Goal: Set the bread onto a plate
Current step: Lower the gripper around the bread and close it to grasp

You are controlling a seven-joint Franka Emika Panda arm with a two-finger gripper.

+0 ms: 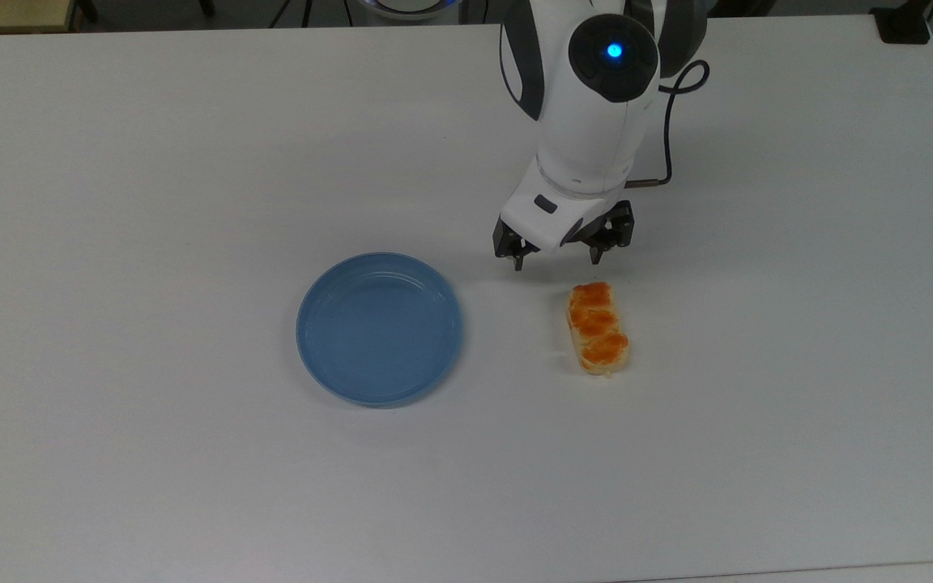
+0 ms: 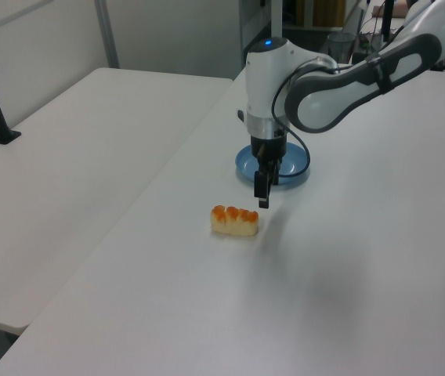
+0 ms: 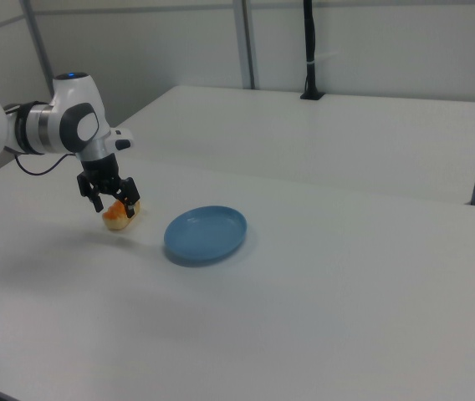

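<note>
A: Where do we have the bread (image 1: 597, 327)?

B: Flat on the white table (image 1: 191, 162), long axis running up-down in the top view, four orange-brown bumps up. Nothing touches it. In the left view it (image 2: 235, 220) lies nearer the camera than the plate (image 2: 294, 173).

A: And the plate?

B: We see the blue plate (image 1: 379, 327) to the top view's left of the bread, well apart from it, with bare table between. It sits flat, rim up, and carries nothing. In the right view the plate (image 3: 206, 233) is to the bun's (image 3: 120, 215) right.

A: Pincer?

B: The pincer (image 1: 557, 258) hangs just beyond the bread's upper end in the top view, fingers pointing down. The fingers are spread wide, wider than the bun, and grip nothing. In the left view the pincer (image 2: 262, 194) sits just above and beside the bun's right end, off the table. In the right view it (image 3: 110, 198) partly covers the bun.

A: Arm?

B: White Panda arm (image 1: 596, 105) comes in from the top view's upper edge, blue light (image 1: 614, 50) lit on the joint, black cable (image 1: 669, 121) looping at its right.
</note>
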